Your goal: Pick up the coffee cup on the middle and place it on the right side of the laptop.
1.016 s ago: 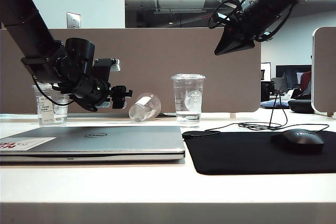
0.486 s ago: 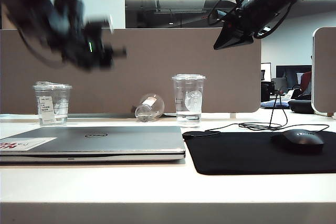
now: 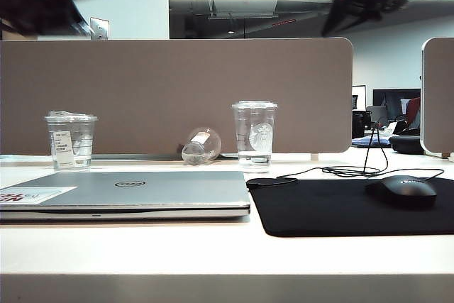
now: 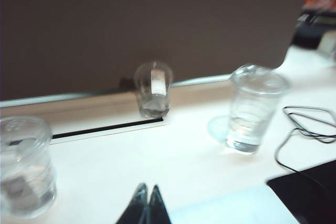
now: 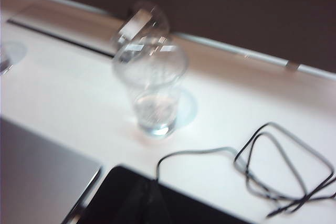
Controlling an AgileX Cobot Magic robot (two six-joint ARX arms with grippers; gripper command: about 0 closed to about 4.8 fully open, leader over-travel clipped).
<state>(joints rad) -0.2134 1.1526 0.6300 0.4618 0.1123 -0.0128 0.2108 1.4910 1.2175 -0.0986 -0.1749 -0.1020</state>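
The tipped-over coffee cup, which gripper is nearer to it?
Neither clearly. The left gripper is shut, high above the coffee cup toward the left; the right gripper is high toward the right.

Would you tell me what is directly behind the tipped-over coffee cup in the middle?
Behind the coffee cup, lying on its side, stands the brown partition panel, with a dark cable slot in the desk beside the cup. Whatever lies beyond the panel is hidden.
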